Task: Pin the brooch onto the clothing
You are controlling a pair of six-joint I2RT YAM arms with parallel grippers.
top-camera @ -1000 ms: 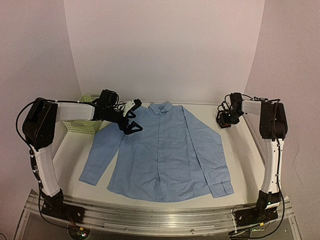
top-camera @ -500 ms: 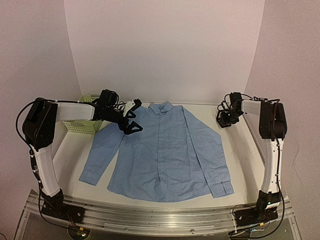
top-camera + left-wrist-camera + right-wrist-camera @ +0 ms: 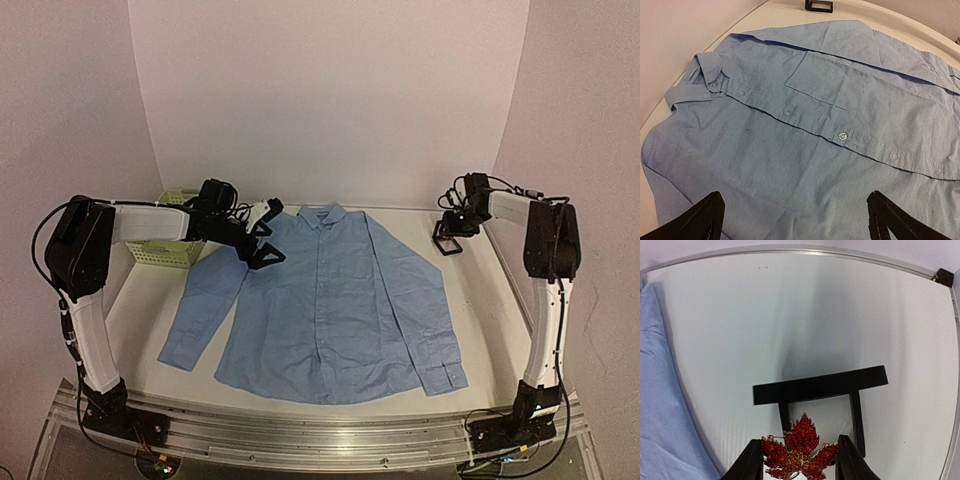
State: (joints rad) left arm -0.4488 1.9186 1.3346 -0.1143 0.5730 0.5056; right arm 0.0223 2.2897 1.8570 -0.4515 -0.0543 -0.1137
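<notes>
Currently the right gripper [image 3: 799,462] is clamped on the red maple-leaf brooch [image 3: 799,447] over the black square box [image 3: 820,385]. The left gripper [image 3: 797,220], fingers wide apart, hovers over the blue shirt [image 3: 330,300], which lies flat on the table [image 3: 480,290].

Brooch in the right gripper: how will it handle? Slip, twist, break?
Probably light and rigid: the brooch is a small metal-edged leaf. The right gripper pinches only its lower lobes, so it may pivot. Its thin points could snag the shirt.
</notes>
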